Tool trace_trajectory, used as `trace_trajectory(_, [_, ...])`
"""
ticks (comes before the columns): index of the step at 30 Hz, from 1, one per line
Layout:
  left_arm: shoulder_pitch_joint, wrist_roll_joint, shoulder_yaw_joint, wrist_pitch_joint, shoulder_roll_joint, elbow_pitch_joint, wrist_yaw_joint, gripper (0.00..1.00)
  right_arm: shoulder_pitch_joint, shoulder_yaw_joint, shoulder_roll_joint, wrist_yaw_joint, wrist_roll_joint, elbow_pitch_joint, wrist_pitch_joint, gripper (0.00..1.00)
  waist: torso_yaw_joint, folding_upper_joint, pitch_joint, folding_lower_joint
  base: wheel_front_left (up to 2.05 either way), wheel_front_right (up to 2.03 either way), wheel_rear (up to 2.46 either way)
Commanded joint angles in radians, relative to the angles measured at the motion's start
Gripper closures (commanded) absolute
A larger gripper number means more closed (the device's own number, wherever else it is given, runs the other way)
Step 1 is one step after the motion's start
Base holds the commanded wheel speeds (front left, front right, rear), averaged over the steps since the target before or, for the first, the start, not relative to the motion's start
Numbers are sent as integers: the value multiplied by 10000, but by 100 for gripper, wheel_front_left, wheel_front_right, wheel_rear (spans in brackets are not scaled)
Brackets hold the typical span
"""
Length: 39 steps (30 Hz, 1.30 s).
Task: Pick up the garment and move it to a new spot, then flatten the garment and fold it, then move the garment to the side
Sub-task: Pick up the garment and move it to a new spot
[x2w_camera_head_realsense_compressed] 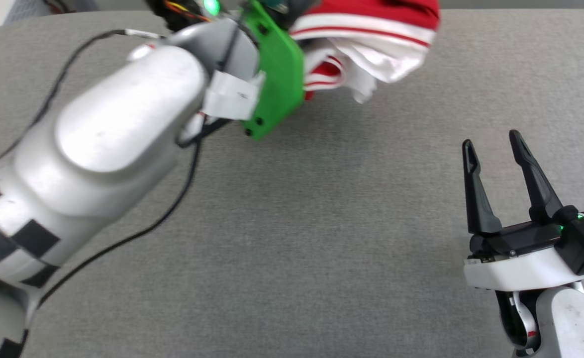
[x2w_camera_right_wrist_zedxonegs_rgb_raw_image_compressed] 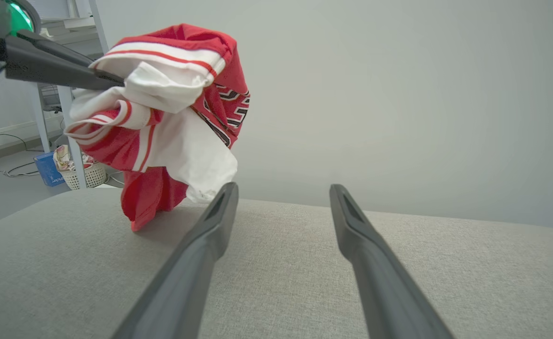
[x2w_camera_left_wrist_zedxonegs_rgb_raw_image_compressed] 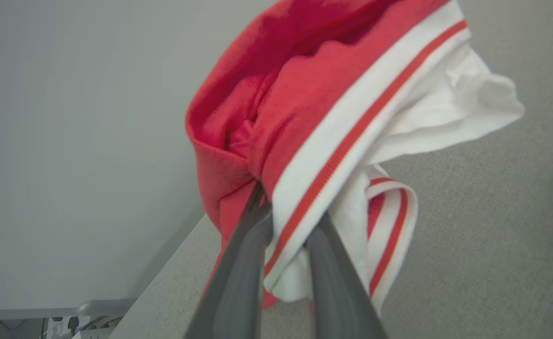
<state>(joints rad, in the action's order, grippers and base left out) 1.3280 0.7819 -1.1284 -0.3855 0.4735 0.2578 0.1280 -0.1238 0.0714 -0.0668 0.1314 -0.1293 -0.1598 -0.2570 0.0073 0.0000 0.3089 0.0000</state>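
1. Left pincer [x2w_camera_left_wrist_zedxonegs_rgb_raw_image_compressed: 290, 207] is closed on the garment [x2w_camera_left_wrist_zedxonegs_rgb_raw_image_compressed: 314, 94]. The striped trim and a fold of red cloth are clamped between its two fingers, near their tips.
2. The right pincer [x2w_camera_head_realsense_compressed: 491, 141] is held open and empty, well above the near right part of the grey fabric-covered worktop [x2w_camera_head_realsense_compressed: 292, 223] and well apart from the garment.
3. The garment is carried as a crumpled bunch near the far edge of the worktop. Most of it is lifted, but in the right wrist view its lowest red fold appears to touch the surface. Part of the black lettering is seen on the side turned away from the left pincer.
4. Stage, as judged: the pick-up is made and the transfer to a new spot is in hand. Flattening and folding are not yet begun.
5. Risk: the hold is taken on a few layers near the fingertips only. Slippage could be caused by a quick swing or by the hanging weight.
6. Risk: the trailing fold could be dragged across the fabric surface, so that the bunch is twisted tighter and flattening is made harder.
7. Risk: the far edge is close. If released there, the garment could be lost over it.
8. Risk: if the garment is set down bunched as it is, sleeves and hem would be left tucked inside, and a second grasp by the right pincer would be needed.
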Motion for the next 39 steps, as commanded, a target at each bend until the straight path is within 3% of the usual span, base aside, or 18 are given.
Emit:
trace_trajectory(1, [215, -75, -203, 205, -264, 118, 27, 100, -24, -95, 38, -7, -6, -74, -47, 0, -626, 0, 292, 0, 0, 0, 0])
trace_trajectory(6, [-131, 86, -1090, 867, -1350, 812, 27, 100, -32, -535, 124, -7, 99, -186, -47, 0, -949, 0, 561, 0, 0, 0, 0])
trace_trajectory(12, [-1482, -175, -1501, 930, -2148, 1711, 27, 100, -96, -802, 158, -7, 162, -336, -47, 0, -1075, 0, 813, 0, 0, 0, 0])
trace_trajectory(18, [-3327, -1069, -1515, 3, -2508, 1605, 27, 100, -178, -947, 163, -7, 71, -347, -47, 0, -1035, 0, 937, 0, 0, 0, 0])
trace_trajectory(22, [-3704, -1173, -1517, -27, -2536, 1480, 27, 100, -224, -945, 164, -7, 81, -276, -47, 0, -928, 0, 941, 0, 0, 0, 0])
trace_trajectory(23, [-3644, -1149, -1517, 194, -2547, 1538, 27, 81, -217, -955, 164, -7, 89, -251, -47, 0, -883, 0, 898, 0, 0, 0, 0])
trace_trajectory(24, [-3548, -1155, -1517, 458, -2558, 1601, 27, 5, -196, -964, 164, -7, 92, -231, -47, 0, -847, 0, 856, 0, 0, 0, 0])
trace_trajectory(25, [-3412, -1158, -1517, 918, -2587, 1720, 27, 0, -154, -978, 164, -7, 96, -200, -47, 0, -795, 0, 768, 0, 0, 0, 0])
trace_trajectory(31, [-3223, -1027, -1093, 3335, -2834, 2342, -38, 0, 287, -1032, 165, -7, 98, 10, -47, 0, -518, 0, 36, 0, 0, 0, 0])
trace_trajectory(39, [-3978, -1057, -214, 5542, -2653, 2008, -1219, 0, 864, -1071, 165, -7, 204, 70, -47, 0, 43, 0, -909, 0, 0, 0, 0])
